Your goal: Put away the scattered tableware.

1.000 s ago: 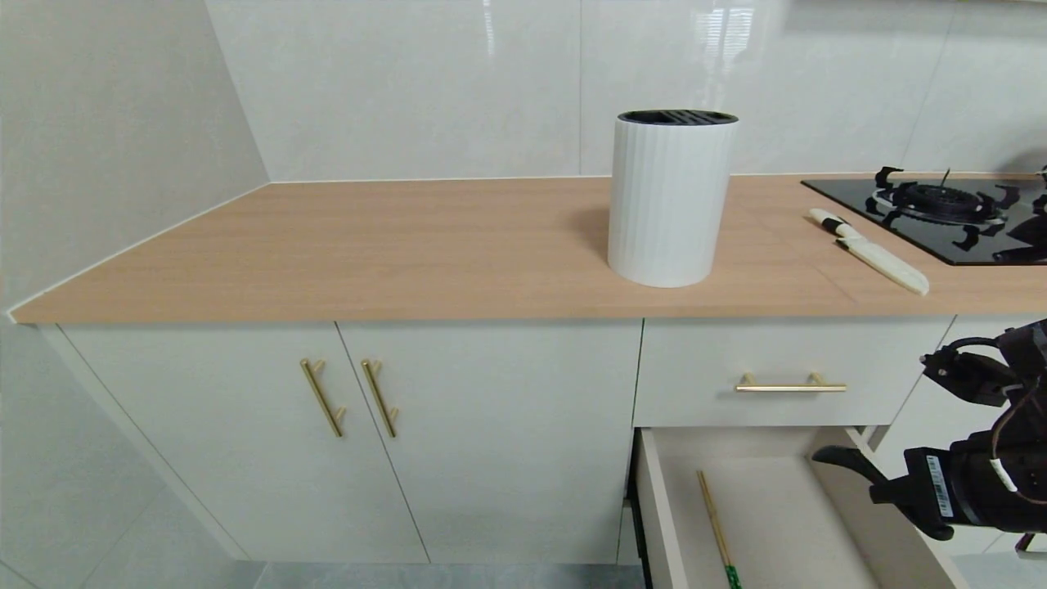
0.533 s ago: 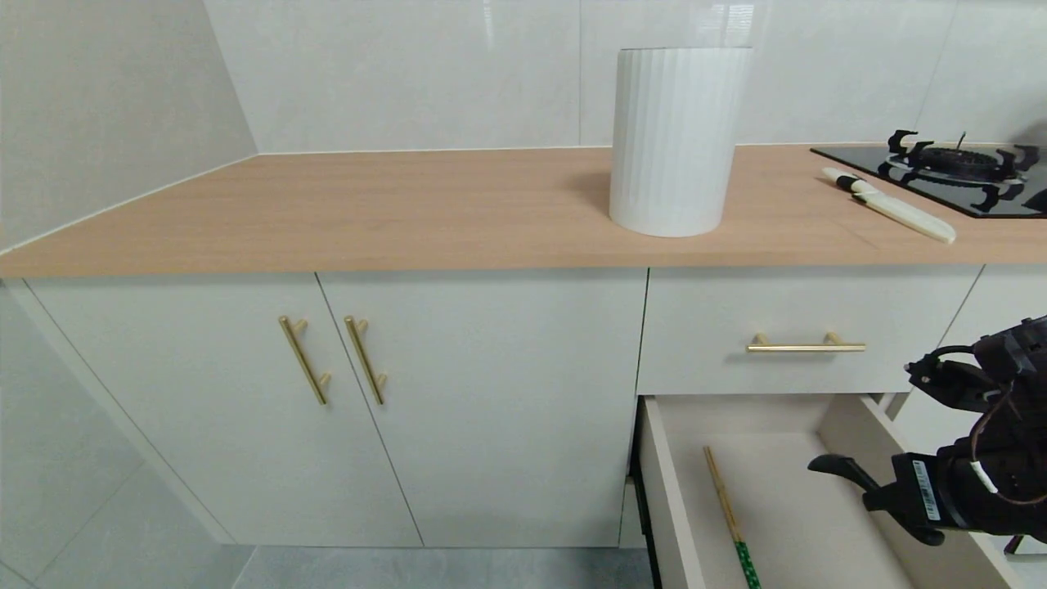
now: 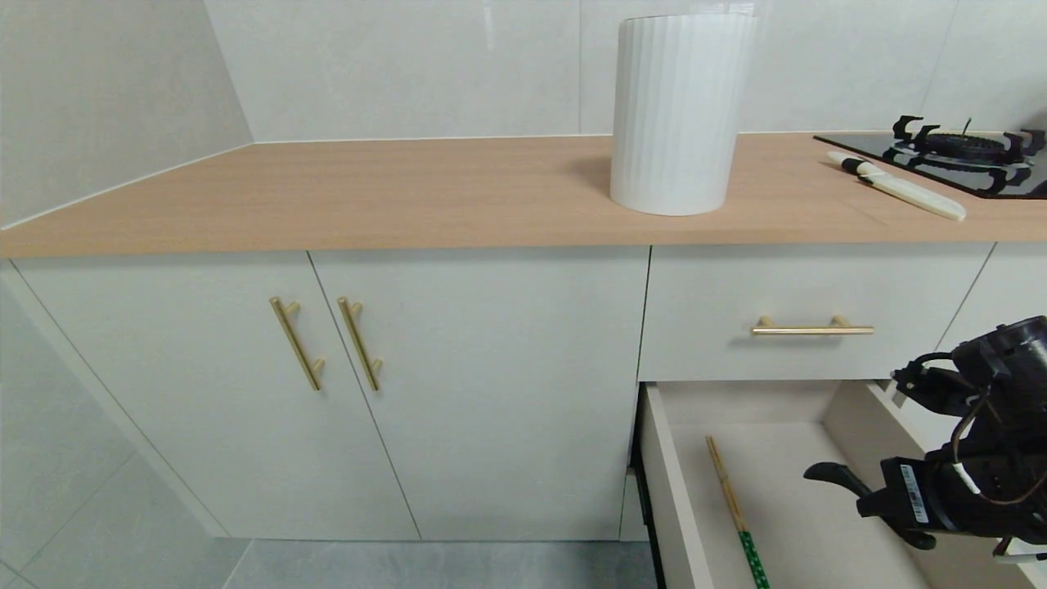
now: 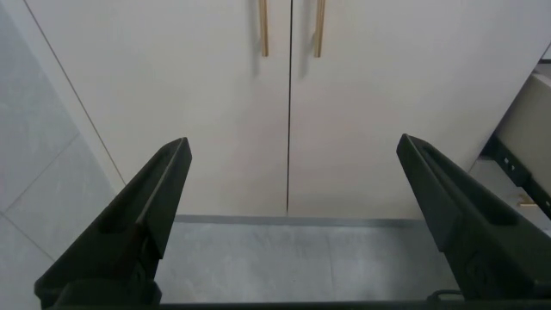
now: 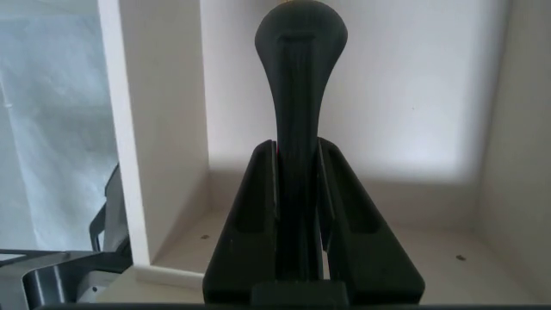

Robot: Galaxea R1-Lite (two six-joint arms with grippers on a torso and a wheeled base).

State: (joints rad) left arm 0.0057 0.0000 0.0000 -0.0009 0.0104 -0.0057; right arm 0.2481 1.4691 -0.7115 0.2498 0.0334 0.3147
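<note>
Bamboo chopsticks (image 3: 732,511) are lying in the open drawer (image 3: 667,483); the right hand (image 3: 822,474), pressed together on a dark object, is hovering over it. Probably best: lowering the dark object into the drawer and letting go of it there.

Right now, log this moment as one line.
right hand: shut on a dark object, at open drawer | left hand: open, facing cabinet doors | chopsticks: in drawer | knife: on counter
</note>
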